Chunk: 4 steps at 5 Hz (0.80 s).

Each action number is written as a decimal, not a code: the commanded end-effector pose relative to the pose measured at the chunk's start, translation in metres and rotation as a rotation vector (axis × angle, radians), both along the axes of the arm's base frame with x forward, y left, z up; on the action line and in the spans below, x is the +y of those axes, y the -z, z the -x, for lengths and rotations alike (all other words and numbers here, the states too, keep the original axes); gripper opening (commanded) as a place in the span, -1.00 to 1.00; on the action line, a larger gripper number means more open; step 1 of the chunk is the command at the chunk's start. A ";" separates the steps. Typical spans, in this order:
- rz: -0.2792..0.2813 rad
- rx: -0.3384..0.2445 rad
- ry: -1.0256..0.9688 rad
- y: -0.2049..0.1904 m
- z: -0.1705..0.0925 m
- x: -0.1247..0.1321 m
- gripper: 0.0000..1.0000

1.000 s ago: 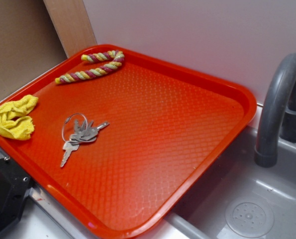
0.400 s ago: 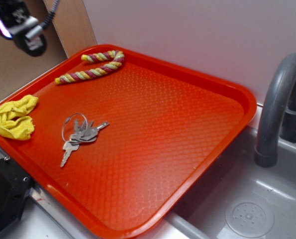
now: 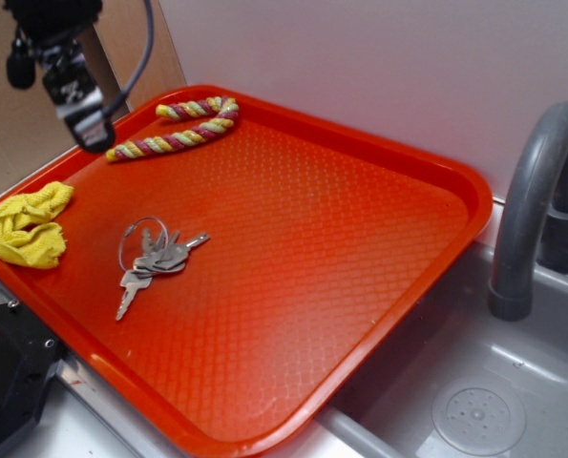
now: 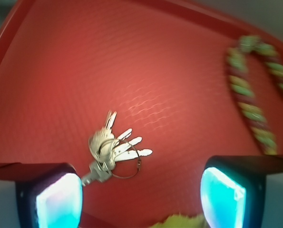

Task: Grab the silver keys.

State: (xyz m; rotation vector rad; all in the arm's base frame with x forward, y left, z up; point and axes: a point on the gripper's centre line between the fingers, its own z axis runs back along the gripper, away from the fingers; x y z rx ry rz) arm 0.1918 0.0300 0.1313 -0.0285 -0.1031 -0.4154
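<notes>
The silver keys (image 3: 154, 260) lie flat on the red tray (image 3: 360, 286), toward the side of the tray where the yellow cloth (image 3: 21, 225) sits, with bare tray between the keys and the cloth. The twisted rope (image 3: 177, 127) is at the far edge of the tray, well apart from the keys. The gripper (image 3: 88, 119) hangs high in the air over the tray's far corner, close to one end of the rope and not touching anything. In the wrist view its two fingers (image 4: 51, 199) stand wide apart with nothing between them. The keys (image 4: 110, 145) show up between the two fingers but closer to one of them, so they are a bit off to the side, not in the middle. The bunch is long one way: one key sticks out toward the near edge of the tray and the others fan out the other way, with the thin ring beside them. I think the gripper needs to move away from the rope, toward the keys, line up over the bunch, and then go down
</notes>
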 end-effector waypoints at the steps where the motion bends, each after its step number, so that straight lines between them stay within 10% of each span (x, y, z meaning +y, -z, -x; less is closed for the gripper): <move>1: 0.001 0.040 0.017 0.042 0.004 -0.011 1.00; 4: -0.039 0.002 0.056 0.093 -0.005 -0.019 1.00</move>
